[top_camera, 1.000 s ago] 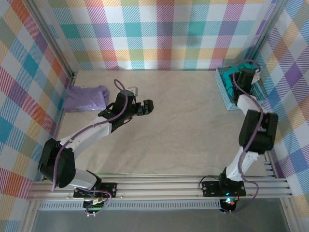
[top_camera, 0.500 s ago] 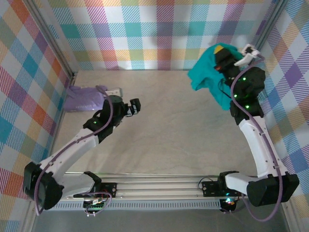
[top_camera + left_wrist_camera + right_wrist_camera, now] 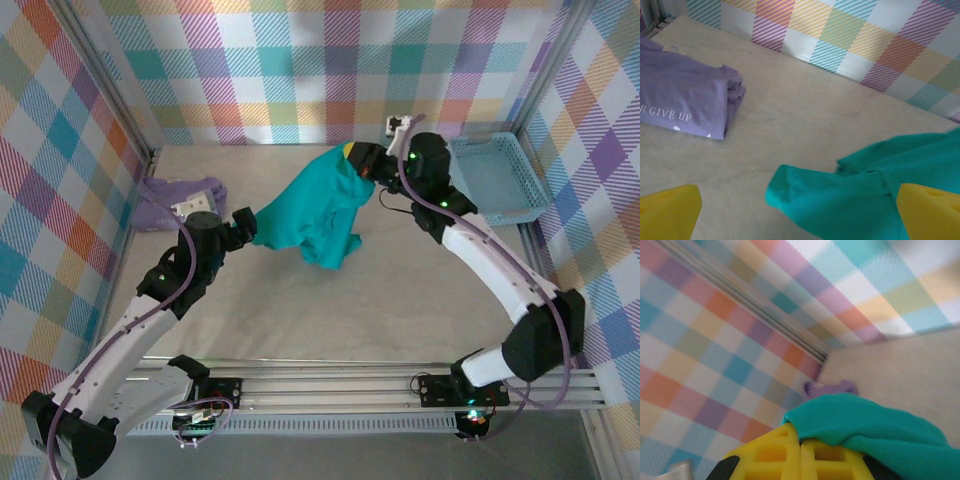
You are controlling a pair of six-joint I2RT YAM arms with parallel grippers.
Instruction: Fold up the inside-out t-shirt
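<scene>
The inside-out t-shirt, plain teal-green, hangs bunched over the middle of the table, its lower folds touching the surface. My right gripper is shut on the shirt's top edge and holds it up; in the right wrist view the yellow fingers are pressed together on the teal fabric. My left gripper is open just left of the shirt. In the left wrist view a hemmed sleeve end lies between the wide-apart yellow fingertips, touching neither.
A folded lavender-purple garment lies at the table's left edge, also in the left wrist view. A light blue basket stands at the back right. Plaid walls enclose the table on three sides.
My right gripper has carried the teal shirt out of the blue basket, leftward to the table's middle. My left gripper has pulled back toward the left and now sits beside the shirt.
</scene>
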